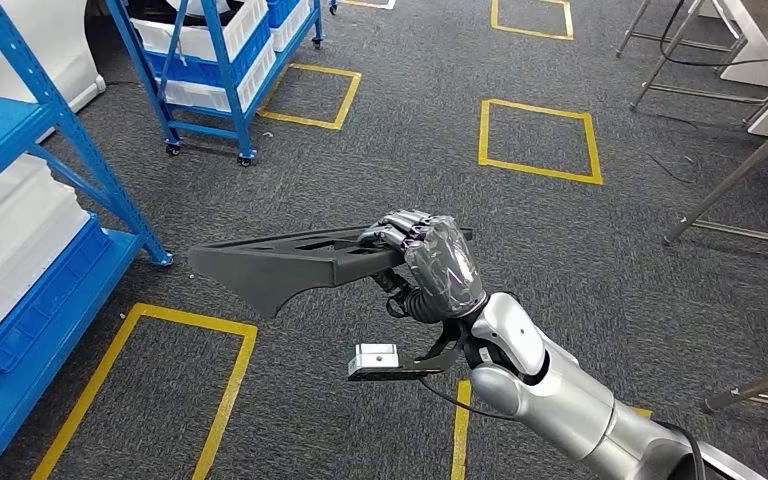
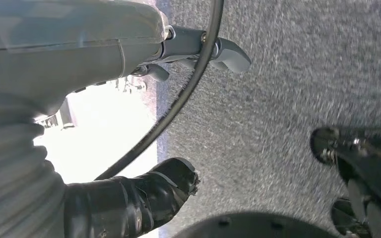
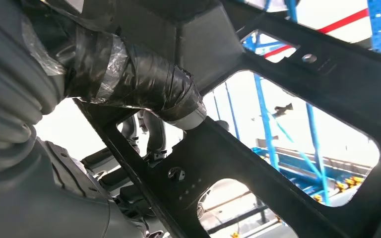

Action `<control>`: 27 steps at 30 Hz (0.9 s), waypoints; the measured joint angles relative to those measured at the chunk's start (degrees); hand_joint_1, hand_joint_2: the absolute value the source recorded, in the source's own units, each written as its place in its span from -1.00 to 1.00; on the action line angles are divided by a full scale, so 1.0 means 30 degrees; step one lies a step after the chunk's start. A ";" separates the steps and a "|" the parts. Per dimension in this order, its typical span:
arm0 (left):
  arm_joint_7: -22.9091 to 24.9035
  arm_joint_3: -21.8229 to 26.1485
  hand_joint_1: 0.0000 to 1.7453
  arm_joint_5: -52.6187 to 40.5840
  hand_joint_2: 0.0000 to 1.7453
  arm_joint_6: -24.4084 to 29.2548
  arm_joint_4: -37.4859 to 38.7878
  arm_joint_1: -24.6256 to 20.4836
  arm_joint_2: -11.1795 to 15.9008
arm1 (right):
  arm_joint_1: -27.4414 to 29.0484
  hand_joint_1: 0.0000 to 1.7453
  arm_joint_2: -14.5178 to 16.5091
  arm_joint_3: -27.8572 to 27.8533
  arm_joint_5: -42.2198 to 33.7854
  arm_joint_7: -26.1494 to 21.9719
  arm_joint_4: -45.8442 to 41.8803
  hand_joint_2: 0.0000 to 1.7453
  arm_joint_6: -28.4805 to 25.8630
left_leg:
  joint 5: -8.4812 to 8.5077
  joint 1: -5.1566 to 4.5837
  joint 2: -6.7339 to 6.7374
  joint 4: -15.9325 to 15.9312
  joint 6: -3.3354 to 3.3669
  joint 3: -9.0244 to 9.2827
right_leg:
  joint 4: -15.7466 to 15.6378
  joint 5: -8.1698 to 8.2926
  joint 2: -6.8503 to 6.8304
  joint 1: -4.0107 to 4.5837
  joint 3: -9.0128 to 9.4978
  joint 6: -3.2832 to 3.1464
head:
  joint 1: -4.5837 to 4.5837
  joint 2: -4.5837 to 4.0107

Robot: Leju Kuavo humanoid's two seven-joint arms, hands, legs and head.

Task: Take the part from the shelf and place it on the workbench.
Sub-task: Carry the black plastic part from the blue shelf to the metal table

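No writing or brand marks can be read anywhere. The robot's right hand [image 1: 430,255] grips one flat black part [image 1: 290,262], holding it level above grey carpet [image 1: 600,250]. The part is a dark, matte, roughly triangular plate that tapers to a point away from the hand; the right wrist view shows large cut-out windows [image 3: 287,144] and a few small holes in it. The fingers [image 1: 392,232] curl over the part's top edge, and the taped thumb [image 3: 144,82] presses against its underside. The left hand [image 2: 144,198] hangs over the carpet with its fingers apart and nothing in it. Several yellow tape rectangles mark the floor. Two blue shelf units hold white and blue bins: one [image 1: 20,180] at the left edge, one [image 1: 220,60] on wheels farther back.
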 joint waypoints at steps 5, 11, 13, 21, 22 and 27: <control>0.0000 -0.0004 -1.00 0.0000 1.00 0.0000 0.0000 -0.0009 -0.0004 | 0.0025 1.00 0.0002 0.0000 0.0000 0.0000 0.0038 1.00 0.0000 | -0.0060 -0.0043 0.0725 -0.0028 -0.0100 0.0079 | -0.3389 0.1710 -0.0687 0.0082 0.1985 -0.0167 | -0.0004 -0.0002; -0.0002 -0.0005 -1.00 0.0000 1.00 0.0000 0.0000 -0.0087 -0.0009 | 0.0001 1.00 -0.0004 -0.0002 0.0000 0.0000 0.0024 1.00 -0.0004 | -0.0265 -0.0027 0.1056 -0.0082 -0.0617 0.0193 | -0.5108 0.2044 -0.0519 0.0358 0.2765 -0.0601 | -0.0009 0.0000; -0.0002 -0.0004 -1.00 0.0000 1.00 0.0000 0.0000 -0.0076 -0.0011 | -0.0030 1.00 -0.0002 -0.0005 0.0000 0.0000 -0.0002 1.00 -0.0004 | -0.1118 -0.0001 0.0376 0.1153 -0.0677 -0.0357 | -0.5295 0.2153 -0.0283 0.0293 0.2866 -0.0865 | -0.0016 0.0000; 0.0000 0.0000 -1.00 0.0000 1.00 -0.0022 0.0000 0.0024 0.0037 | 0.0015 1.00 0.0004 0.0007 0.0000 -0.0002 -0.0013 1.00 0.0004 | -0.0146 -0.0286 -0.1035 0.1302 0.0018 -0.0748 | -0.5037 0.2078 0.1134 0.0672 0.2808 -0.1175 | -0.0011 -0.0002; -0.0007 0.0002 -1.00 0.0000 1.00 -0.0022 0.0000 0.0017 0.0068 | 0.0014 1.00 0.0005 0.0007 0.0000 -0.0002 -0.0011 1.00 0.0005 | 0.0151 -0.0306 -0.1327 0.0422 0.0137 -0.0373 | -0.4985 0.2080 0.1274 0.0634 0.2736 -0.1136 | -0.0015 -0.0002; -0.0022 0.0002 -1.00 0.0000 1.00 -0.0015 0.0000 -0.0021 0.0095 | 0.0045 1.00 -0.0002 -0.0004 0.0000 -0.0002 -0.0014 1.00 0.0004 | 0.0475 -0.0268 -0.0946 -0.0828 0.0309 0.0213 | -0.4796 0.2001 0.1491 0.0488 0.2408 -0.0622 | -0.0009 0.0000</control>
